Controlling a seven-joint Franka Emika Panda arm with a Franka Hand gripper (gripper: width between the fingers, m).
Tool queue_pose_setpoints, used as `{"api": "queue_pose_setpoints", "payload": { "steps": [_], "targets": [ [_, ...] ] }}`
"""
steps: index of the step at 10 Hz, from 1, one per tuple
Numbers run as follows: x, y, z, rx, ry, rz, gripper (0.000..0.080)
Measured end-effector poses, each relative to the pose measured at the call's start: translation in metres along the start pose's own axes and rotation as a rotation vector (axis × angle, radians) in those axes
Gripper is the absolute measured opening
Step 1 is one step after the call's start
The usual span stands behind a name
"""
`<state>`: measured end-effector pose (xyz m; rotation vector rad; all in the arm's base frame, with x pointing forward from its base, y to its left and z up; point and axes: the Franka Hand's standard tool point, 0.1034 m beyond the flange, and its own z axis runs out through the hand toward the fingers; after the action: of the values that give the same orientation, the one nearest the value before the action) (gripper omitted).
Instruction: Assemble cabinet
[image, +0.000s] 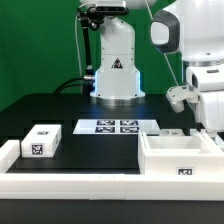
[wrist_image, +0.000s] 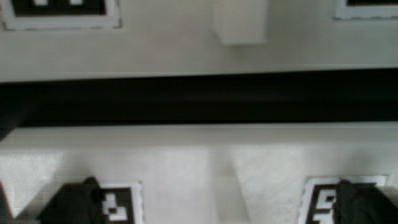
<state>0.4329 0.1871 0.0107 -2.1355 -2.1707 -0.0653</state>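
I am looking at one cabinet (image: 180, 158), a large white box open on top, sitting on the black worktop (image: 60, 110) toward the exterior view's right, close to the near edge. It is showing one black-and-white tag on its near wall. One small white block (image: 42, 141), with two tags that I can see, is lying well apart from the cabinet, toward the exterior view's left. Between the two and farther back, the one marker board (image: 118, 126) is lying flat with its four tags. One low white ledge (image: 70, 172) is running along the worktop's near edge.

I am holding my hand (image: 204, 122) at the cabinet's far side. My fingertips are standing wide apart and are not gripping anything.

In the wrist view, one dark band (wrist_image: 196, 95) is running between two white surfaces. I am counting four cropped tags there: two (wrist_image: 54, 8) on one surface, two (wrist_image: 116, 205) on the other. It is too blurred to say which parts these are.
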Motion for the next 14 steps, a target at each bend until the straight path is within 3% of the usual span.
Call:
{"api": "queue_pose_setpoints", "payload": {
  "steps": [1,4,5,6,12,14],
  "targets": [
    [0.0,0.0,0.0,0.001,0.0,0.0,0.0608],
    [0.0,0.0,0.001,0.001,0.0,0.001,0.0174],
    [0.0,0.0,0.001,0.002,0.0,0.001,0.0174],
    [0.0,0.0,0.0,0.0,0.0,0.001,0.0061],
    [-0.001,0.0,-0.001,0.002,-0.003,0.0,0.0061],
    [-0.007,-0.001,-0.022,0.002,-0.035,-0.007,0.0062]
  ]
}}
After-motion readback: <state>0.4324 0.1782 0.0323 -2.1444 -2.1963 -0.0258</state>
